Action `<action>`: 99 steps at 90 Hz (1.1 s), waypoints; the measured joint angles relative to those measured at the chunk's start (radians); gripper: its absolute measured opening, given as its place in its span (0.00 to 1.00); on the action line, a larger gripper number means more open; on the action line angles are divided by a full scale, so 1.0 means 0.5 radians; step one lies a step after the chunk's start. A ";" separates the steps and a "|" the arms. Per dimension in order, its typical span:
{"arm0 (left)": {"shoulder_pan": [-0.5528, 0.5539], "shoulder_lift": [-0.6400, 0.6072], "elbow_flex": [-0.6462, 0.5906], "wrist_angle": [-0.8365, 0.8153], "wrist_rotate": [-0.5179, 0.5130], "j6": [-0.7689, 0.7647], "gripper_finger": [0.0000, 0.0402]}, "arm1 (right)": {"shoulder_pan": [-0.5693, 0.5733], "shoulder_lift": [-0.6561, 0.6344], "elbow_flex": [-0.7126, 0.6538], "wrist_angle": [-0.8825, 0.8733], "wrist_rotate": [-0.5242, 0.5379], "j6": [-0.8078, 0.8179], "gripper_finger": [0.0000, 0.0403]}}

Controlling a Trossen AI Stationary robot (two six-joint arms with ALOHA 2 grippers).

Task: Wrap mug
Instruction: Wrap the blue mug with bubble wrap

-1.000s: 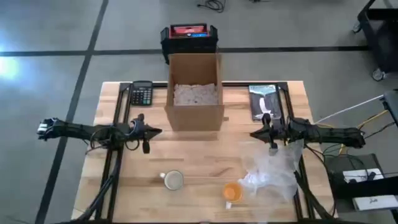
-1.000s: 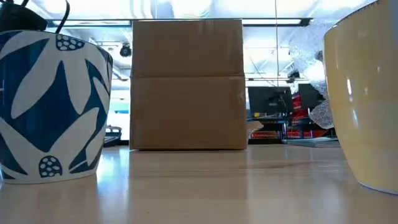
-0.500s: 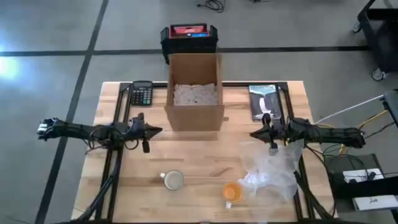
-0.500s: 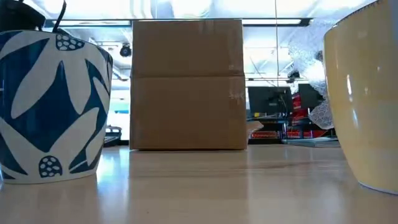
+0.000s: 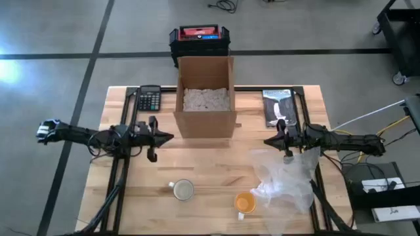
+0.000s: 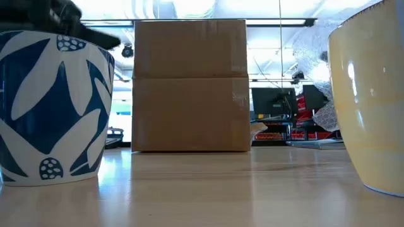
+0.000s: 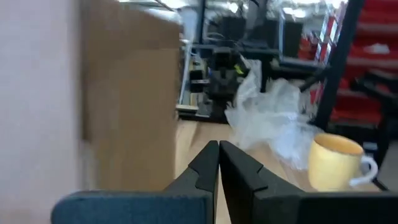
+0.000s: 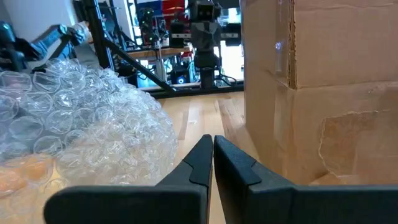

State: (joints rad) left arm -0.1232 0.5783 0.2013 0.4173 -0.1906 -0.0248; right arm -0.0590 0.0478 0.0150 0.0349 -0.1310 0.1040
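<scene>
The wooden table point(image 5: 210, 177) carries an open cardboard box point(image 5: 205, 98) at the middle of its far side, partly filled with pale packing material. All else sits around that box. Toward the table's near right corner from it lies a crumpled sheet of clear bubble wrap point(image 5: 285, 180). The left arm reaches in level with the box's near wall, and the left gripper point(image 5: 165, 138) hangs just off the box's near left corner, its two fingers pressed together with nothing between them. The right arm mirrors it on the other side; the right gripper point(image 5: 269, 140) hovers off the box's near right corner, above the far edge of the bubble wrap, its fingers likewise closed and empty. A black calculator point(image 5: 149, 98) lies just left of the box. Well in front of the box, near the table's front edge, stands a blue-and-white patterned mug point(image 5: 182, 189); to its right, touching the bubble wrap's edge, stands a yellow mug point(image 5: 244, 203).
</scene>
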 joint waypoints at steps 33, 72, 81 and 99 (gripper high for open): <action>-0.347 1.208 1.094 -0.586 -0.245 0.096 0.00 | -0.001 -0.001 -0.001 0.011 0.000 0.256 0.00; -0.232 2.439 2.265 -0.798 -0.282 0.125 0.10 | 0.000 -0.001 -0.001 0.001 0.001 0.346 0.00; -0.206 2.619 2.494 -0.894 -0.283 0.186 0.23 | 0.000 0.000 0.000 0.000 0.001 0.331 0.00; -0.132 2.885 2.883 -1.066 -0.356 0.220 0.49 | -0.001 0.000 -0.001 -0.001 0.002 0.233 0.00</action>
State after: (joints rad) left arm -0.1894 2.0206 1.6430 -0.1158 -0.3687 0.0853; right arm -0.0593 0.0479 0.0147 0.0345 -0.1303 0.2203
